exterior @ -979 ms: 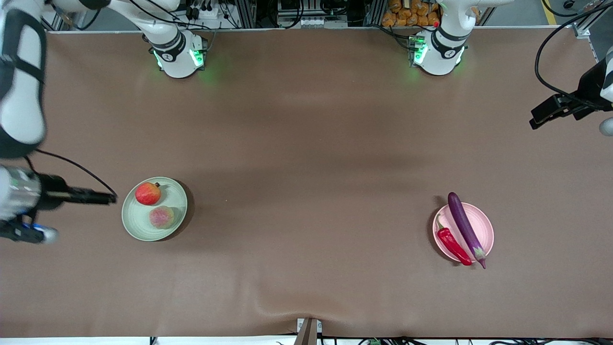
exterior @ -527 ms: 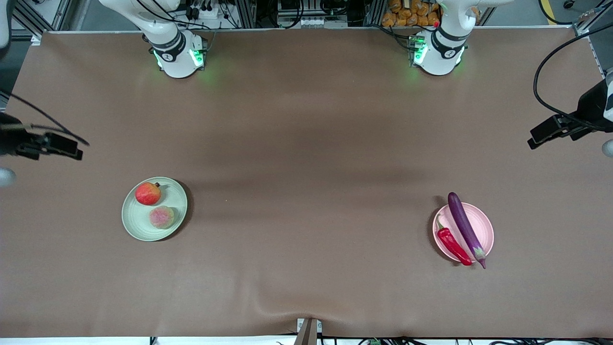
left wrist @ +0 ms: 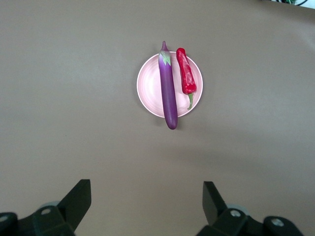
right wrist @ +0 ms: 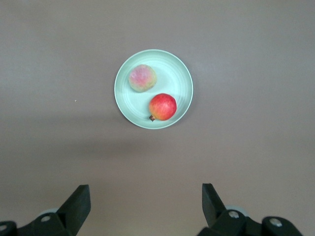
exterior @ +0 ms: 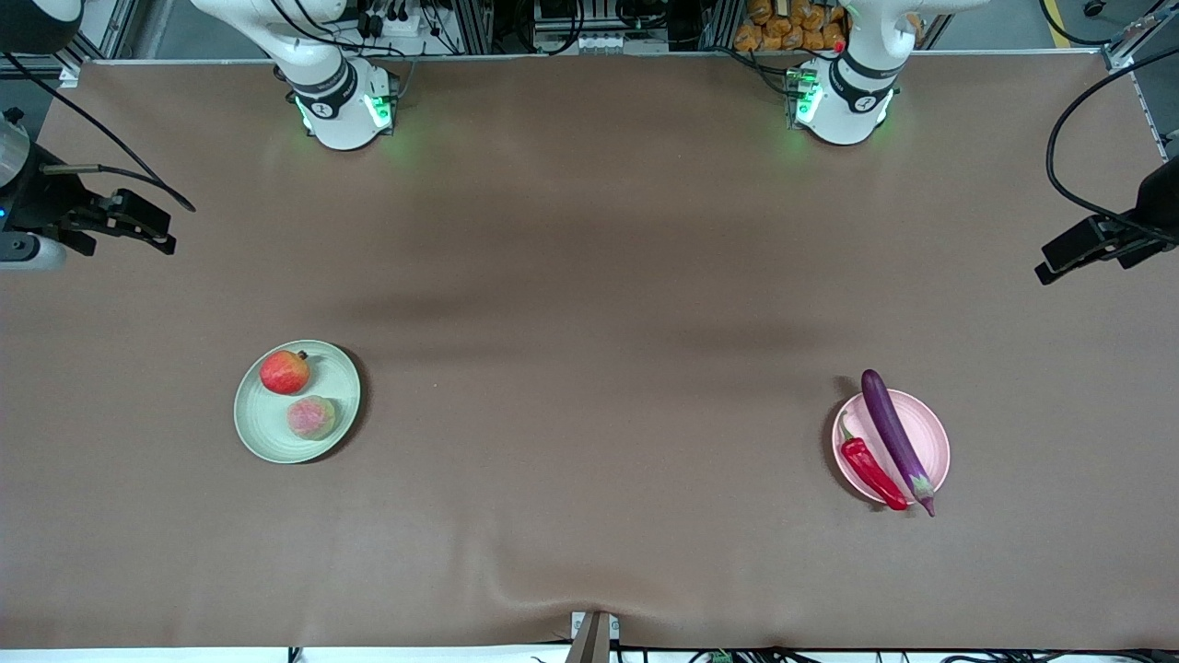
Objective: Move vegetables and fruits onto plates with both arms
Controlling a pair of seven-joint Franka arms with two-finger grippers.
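Note:
The pale green plate [exterior: 262, 428] holds the red pomegranate [exterior: 285, 371] and the pink-green peach [exterior: 311, 417]. The pale pink plate [exterior: 926, 431] holds the purple eggplant [exterior: 895, 440] and the red chili [exterior: 870, 471]; the eggplant overhangs the rim at both ends. My right gripper [exterior: 164, 232] is open and empty, high over the right arm's end of the table. Its wrist view shows the open gripper [right wrist: 146, 188], green plate [right wrist: 178, 81], pomegranate [right wrist: 163, 106] and peach [right wrist: 142, 78]. My left gripper [exterior: 1059, 260] is open and empty over the left arm's end. Its wrist view shows the open gripper [left wrist: 146, 186], pink plate [left wrist: 148, 84], eggplant [left wrist: 168, 93] and chili [left wrist: 187, 78].
The brown table cover [exterior: 589, 322] lies between the two plates, with a small wrinkle near the front edge. A mount [exterior: 592, 635] sticks up at the middle of the front edge. The green-lit arm bases [exterior: 345, 110] [exterior: 843, 106] stand along the edge farthest from the front camera.
The right gripper has drawn away from beside the green plate, toward the bases' side of the table's end. The left gripper has shifted outward at its end. The produce has not moved.

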